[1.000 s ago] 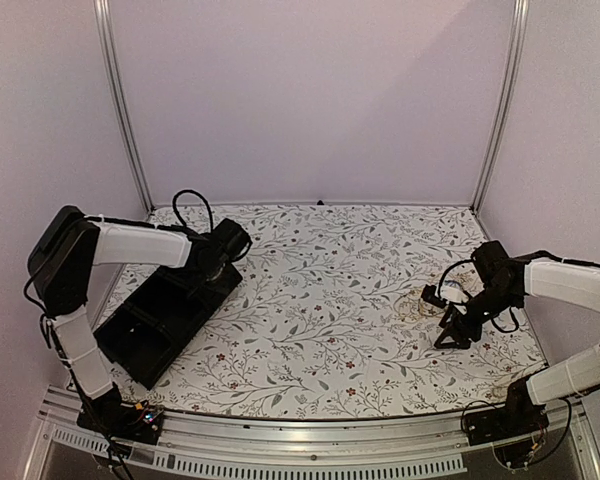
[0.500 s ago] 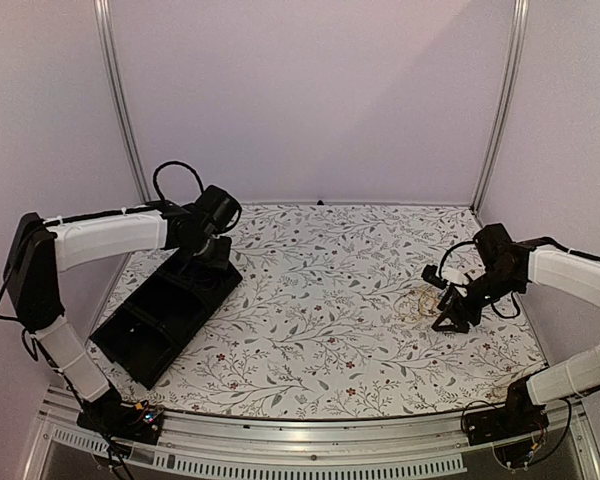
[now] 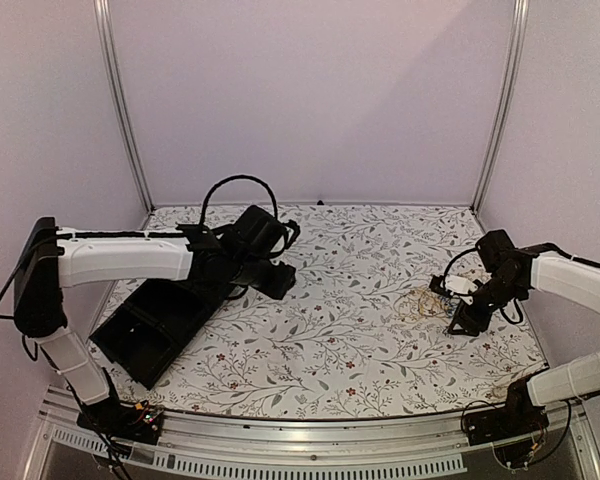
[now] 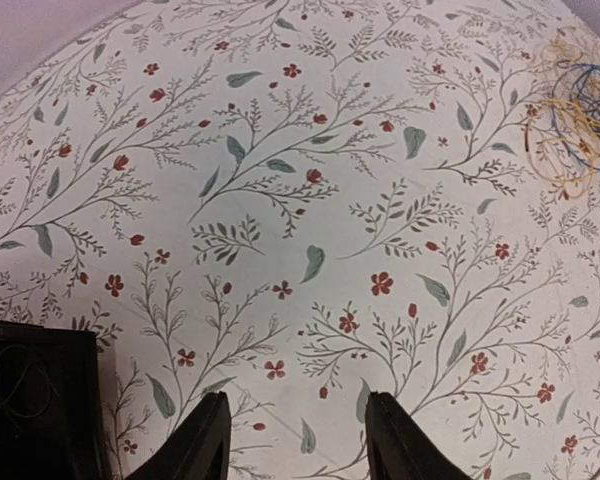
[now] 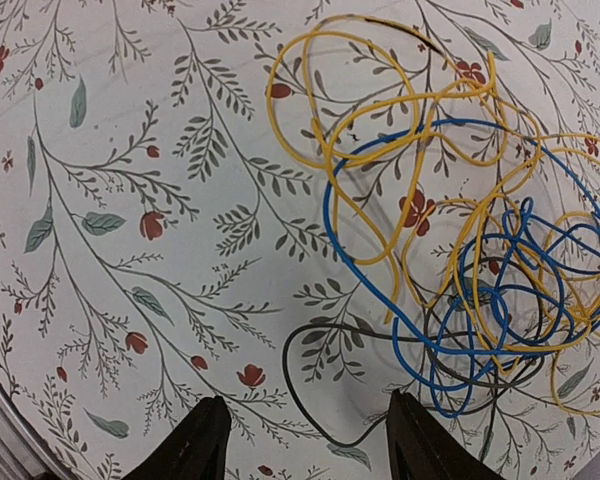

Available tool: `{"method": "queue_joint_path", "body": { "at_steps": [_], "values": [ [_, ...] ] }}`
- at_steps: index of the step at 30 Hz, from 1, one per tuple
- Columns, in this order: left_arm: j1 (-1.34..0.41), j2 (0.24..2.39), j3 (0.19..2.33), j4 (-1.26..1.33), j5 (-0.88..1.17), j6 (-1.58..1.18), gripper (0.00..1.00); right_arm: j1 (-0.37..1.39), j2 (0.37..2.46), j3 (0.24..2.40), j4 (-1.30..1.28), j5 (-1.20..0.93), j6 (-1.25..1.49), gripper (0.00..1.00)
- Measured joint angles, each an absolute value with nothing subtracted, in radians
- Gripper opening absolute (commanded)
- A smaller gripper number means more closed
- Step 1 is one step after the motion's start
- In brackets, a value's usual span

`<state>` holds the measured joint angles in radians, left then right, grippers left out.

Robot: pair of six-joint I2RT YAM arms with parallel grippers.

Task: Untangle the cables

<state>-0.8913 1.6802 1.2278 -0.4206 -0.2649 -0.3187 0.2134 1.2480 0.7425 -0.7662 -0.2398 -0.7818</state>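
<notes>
**Both claws open, tangle lying free on the desk**

The tangle of thin yellow-orange, blue and dark hair-like cables [image 5: 460, 240] lies in loose, overlapping loops on the white floral-patterned desk [image 5: 130, 200]. It sits just ahead of the right claw [image 5: 305, 445] and mostly off to its right. That claw's two black fingers stand apart with nothing between them. One dark strand curves nearest, just ahead of the gap between the tips.

The left claw [image 4: 295, 435] is likewise spread and empty, over bare desk. From it, the cables are well apart, far ahead and to its right. A long black rectangular open tray [image 3: 145, 335] lies just to the left of this claw, near its left finger.
</notes>
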Motion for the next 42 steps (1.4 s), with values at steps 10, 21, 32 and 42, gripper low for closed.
{"method": "queue_joint_path", "body": {
  "at_steps": [10,21,32,42],
  "values": [
    [-0.957,1.803,1.229,-0.344,-0.171,-0.298,0.46,0.213,1.28,0.692,-0.744,-0.114,-0.796,0.59],
    [-0.971,1.808,1.259,-0.221,-0.104,-0.27,0.46,0.231,1.327,0.701,-0.747,-0.134,-0.813,0.0],
    [-1.032,1.813,1.274,0.033,-0.047,-0.157,0.57,0.373,1.119,1.137,-1.05,-0.409,-0.774,0.0],
    [-1.086,1.76,1.139,0.421,0.128,-0.111,0.63,0.375,1.255,1.375,-1.186,-0.641,-0.79,0.0]
  ]
}}
